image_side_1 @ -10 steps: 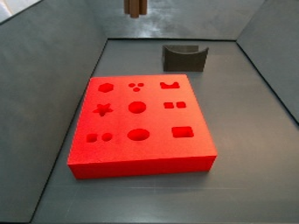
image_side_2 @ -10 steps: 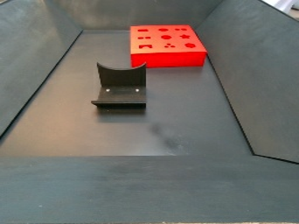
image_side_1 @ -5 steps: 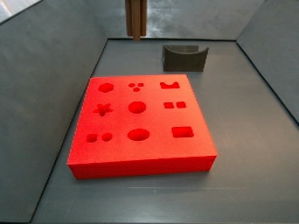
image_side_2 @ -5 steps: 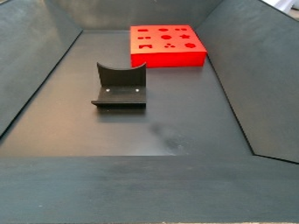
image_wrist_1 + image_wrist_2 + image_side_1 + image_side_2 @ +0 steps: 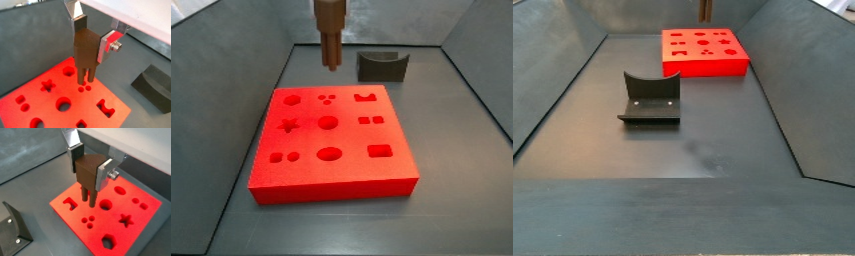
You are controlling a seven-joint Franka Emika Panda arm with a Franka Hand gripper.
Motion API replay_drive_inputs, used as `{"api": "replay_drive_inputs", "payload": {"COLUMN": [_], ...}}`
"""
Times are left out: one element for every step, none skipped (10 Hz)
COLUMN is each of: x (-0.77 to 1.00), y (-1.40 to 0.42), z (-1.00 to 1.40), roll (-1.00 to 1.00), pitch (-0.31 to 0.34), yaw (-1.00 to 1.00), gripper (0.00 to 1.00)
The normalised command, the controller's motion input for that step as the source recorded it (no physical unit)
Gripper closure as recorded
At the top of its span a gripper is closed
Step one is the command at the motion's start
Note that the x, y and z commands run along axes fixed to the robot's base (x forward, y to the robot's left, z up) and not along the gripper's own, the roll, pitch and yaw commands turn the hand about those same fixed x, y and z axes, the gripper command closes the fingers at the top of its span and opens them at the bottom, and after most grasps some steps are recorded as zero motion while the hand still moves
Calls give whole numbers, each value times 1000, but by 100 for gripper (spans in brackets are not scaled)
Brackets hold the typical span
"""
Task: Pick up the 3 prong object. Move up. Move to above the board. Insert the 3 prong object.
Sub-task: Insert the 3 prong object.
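My gripper (image 5: 93, 36) is shut on the 3 prong object (image 5: 85, 52), a brown block with thin prongs pointing down. In both wrist views it hangs above the board (image 5: 90, 102), a red slab with shaped recesses, and its prongs (image 5: 88, 198) sit near the three-dot recess (image 5: 88, 221) without touching it. In a side view the 3 prong object (image 5: 330, 38) hangs over the board's (image 5: 354, 138) far edge, well above it. The other side camera catches only its tip (image 5: 706, 10), above the board (image 5: 714, 68).
The fixture (image 5: 382, 66), a dark bracket on a base plate, stands on the floor beyond the board and shows again as the fixture (image 5: 651, 98) in mid floor. Sloped grey walls close in the floor on all sides.
The gripper has come down with the 3 prong object; in the side view the peg now reaches much lower toward the board.
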Motion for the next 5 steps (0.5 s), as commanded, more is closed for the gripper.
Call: {"api": "replay_drive_inputs", "payload": {"x": [169, 157, 57, 0, -86], "y": [194, 217, 486, -103, 0], "z": [-614, -591, -214, -217, -329], "roll": [119, 129, 0, 16, 77], "pitch": [-101, -91, -23, -1, -10], "yaw": [126, 120, 11, 0, 0], "gripper": [100, 100, 100, 100, 100]}}
